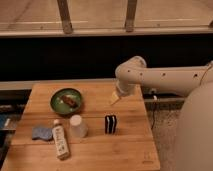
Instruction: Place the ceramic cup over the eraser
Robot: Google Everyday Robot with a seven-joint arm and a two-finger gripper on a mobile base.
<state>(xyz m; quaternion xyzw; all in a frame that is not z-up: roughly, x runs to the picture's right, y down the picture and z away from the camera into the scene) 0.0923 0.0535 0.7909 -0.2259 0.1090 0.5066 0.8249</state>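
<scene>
The ceramic cup [77,126], small, plain and white, stands on the wooden table [125,150] near its middle. The eraser [110,124], a black block with white stripes, stands upright just right of the cup, a short gap between them. My gripper [115,98] hangs from the white arm that reaches in from the right. It is above the table, behind the eraser and a little to its right, and touches neither thing.
A green bowl [66,101] with brown food stands at the back left. A white labelled bottle [60,140] lies at the front left, beside a blue-grey cloth lump [41,133]. The table's right edge is near my body.
</scene>
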